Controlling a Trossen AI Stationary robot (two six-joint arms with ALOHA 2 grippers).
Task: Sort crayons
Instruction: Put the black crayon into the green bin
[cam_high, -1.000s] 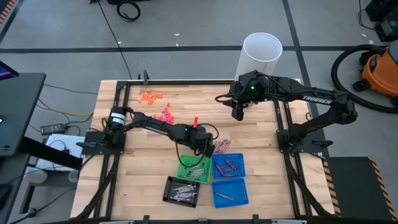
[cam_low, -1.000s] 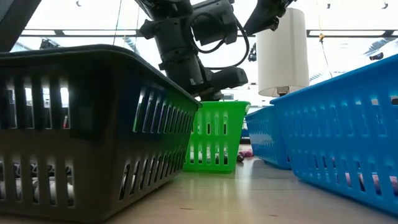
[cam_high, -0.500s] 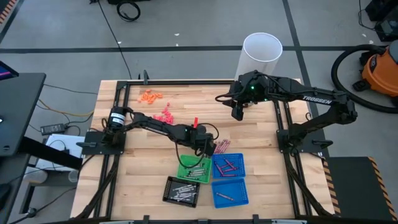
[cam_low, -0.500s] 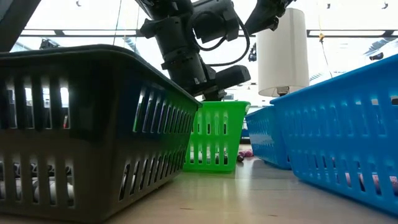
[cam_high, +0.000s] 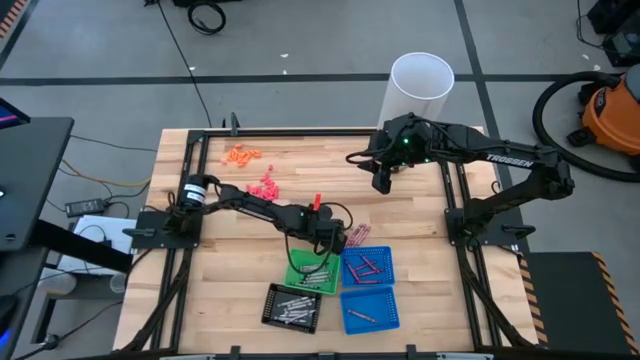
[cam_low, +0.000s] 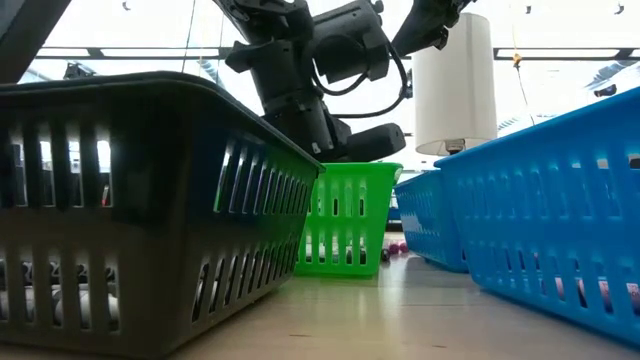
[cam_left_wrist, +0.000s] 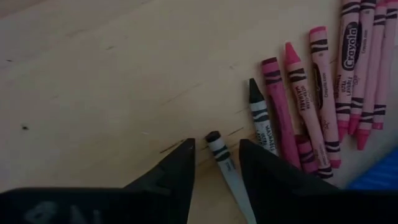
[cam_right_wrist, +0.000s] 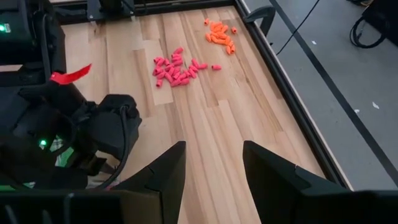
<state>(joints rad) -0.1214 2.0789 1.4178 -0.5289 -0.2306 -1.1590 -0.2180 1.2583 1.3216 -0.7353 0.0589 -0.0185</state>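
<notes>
On the wooden table (cam_high: 240, 270), left gripper (cam_left_wrist: 216, 163) closes around a grey crayon (cam_left_wrist: 225, 168); right gripper (cam_right_wrist: 212, 167) hovers spread.

Crayons (cam_high: 357, 235) between left hand (cam_high: 328, 240) and tray (cam_high: 366, 267)

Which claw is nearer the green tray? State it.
Left. The left claw hangs at the green tray's far edge; the right claw hovers well beyond it, near the white cylinder.

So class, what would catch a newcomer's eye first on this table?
Probably the left pincer, closing around a grey crayon beside a row of loose pink crayons on the wooden table. Next, the four small plastic baskets, green, black and two blue, at the near edge, and the tall white cylinder behind.
</notes>
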